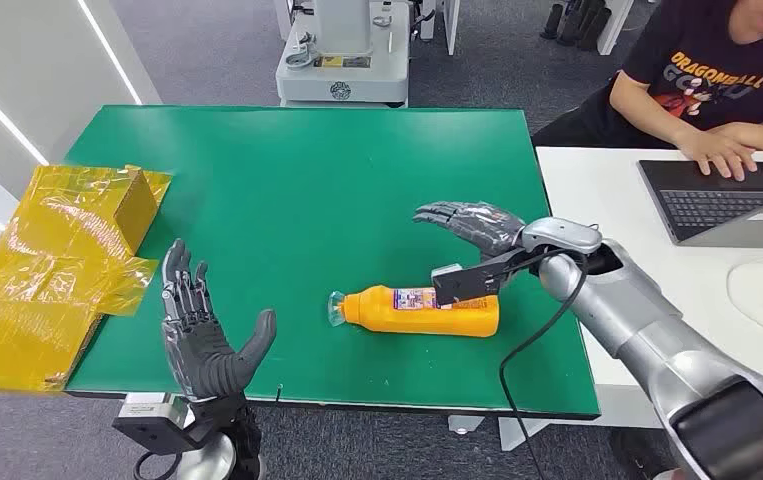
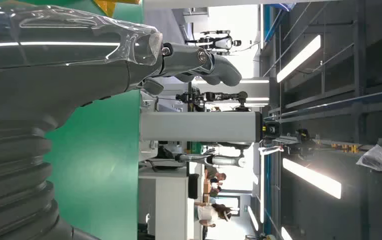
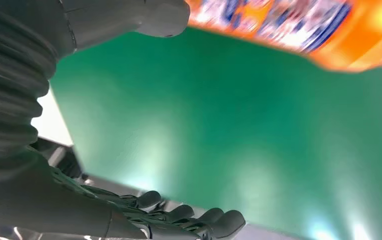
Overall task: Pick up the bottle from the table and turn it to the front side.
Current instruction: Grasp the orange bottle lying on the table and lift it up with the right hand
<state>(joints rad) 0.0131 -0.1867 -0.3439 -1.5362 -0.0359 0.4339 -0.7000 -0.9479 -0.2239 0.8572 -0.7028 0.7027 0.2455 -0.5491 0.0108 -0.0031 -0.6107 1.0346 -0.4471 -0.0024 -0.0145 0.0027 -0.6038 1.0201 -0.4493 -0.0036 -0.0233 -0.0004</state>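
We see the orange bottle [image 1: 422,310] lying on its side near the green table's [image 1: 297,200] front edge; right hand [image 1: 472,245] spread wide just above it, left hand [image 1: 202,335] open, empty.

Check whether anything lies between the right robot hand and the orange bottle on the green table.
Nothing visible does. The right robot hand is open just above the orange bottle, which lies on its side on the green table, with bare surface around it.
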